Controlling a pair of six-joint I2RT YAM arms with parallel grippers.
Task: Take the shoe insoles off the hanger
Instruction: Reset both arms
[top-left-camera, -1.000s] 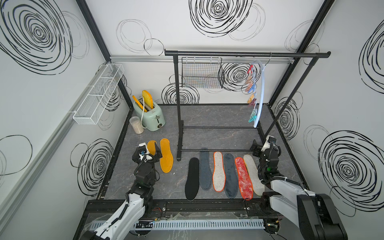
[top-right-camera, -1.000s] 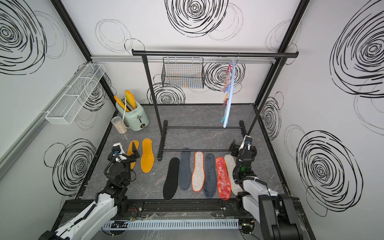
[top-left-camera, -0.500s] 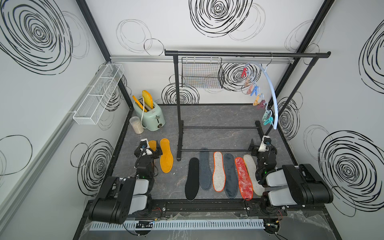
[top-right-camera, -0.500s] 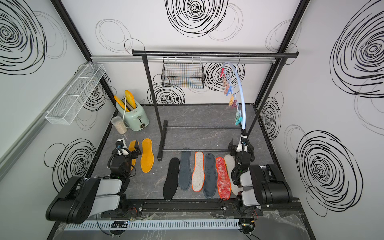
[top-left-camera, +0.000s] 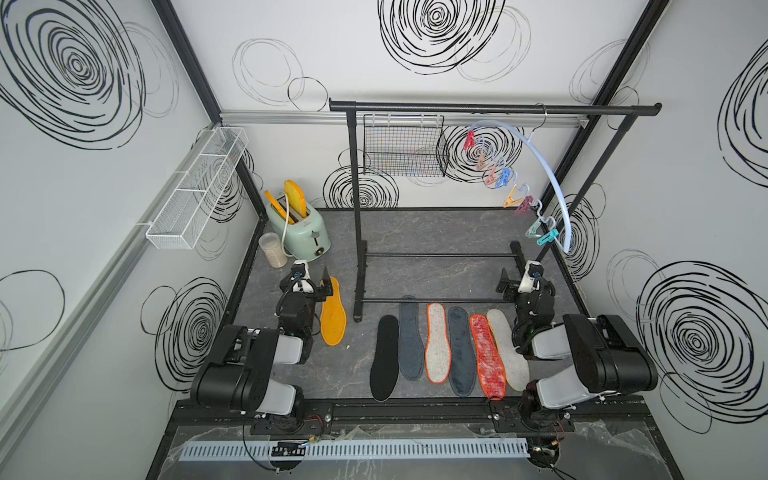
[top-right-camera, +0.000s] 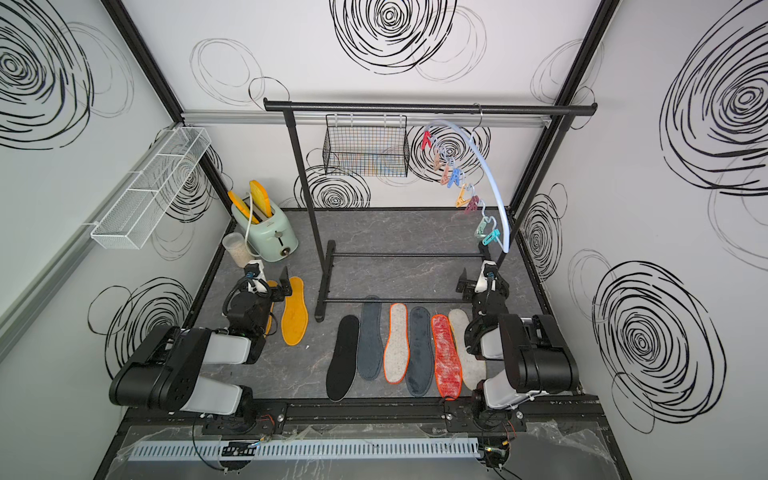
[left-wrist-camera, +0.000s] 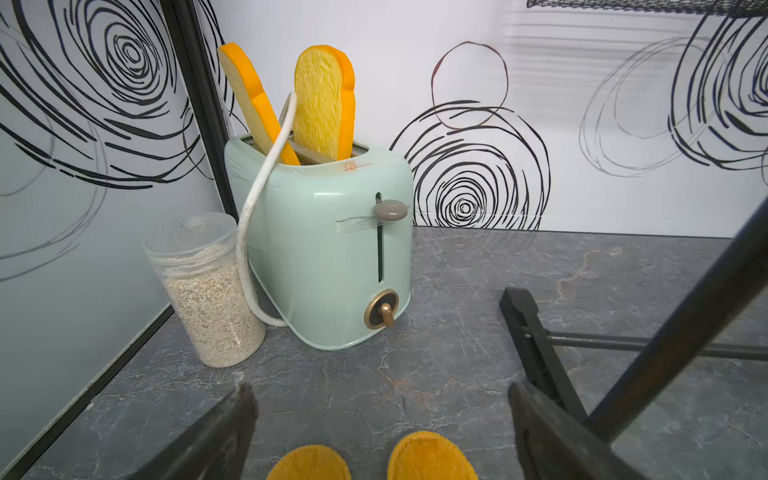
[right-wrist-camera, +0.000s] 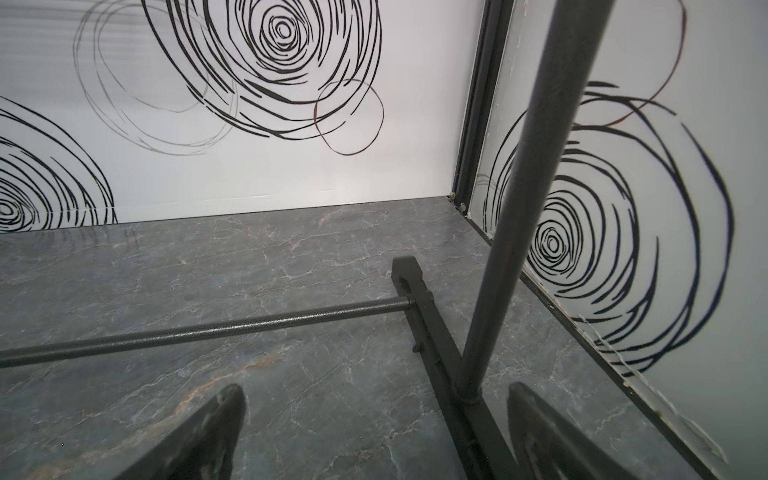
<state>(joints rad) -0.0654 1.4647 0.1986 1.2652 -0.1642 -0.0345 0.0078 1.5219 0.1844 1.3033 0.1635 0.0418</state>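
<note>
orange insole (left-wrist-camera: 309, 463) mostly behind left arm (top-left-camera: 296, 316)

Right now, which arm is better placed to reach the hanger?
Right. The hanger hangs at the rail's right end, above the open right end effector. The open left end effector sits far off by the orange-yellow insoles. The pegs look empty.

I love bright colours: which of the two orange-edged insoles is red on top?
The mottled red insole, lying beside the beige insole at the row's end; the other orange-edged insole is white on top.
</note>
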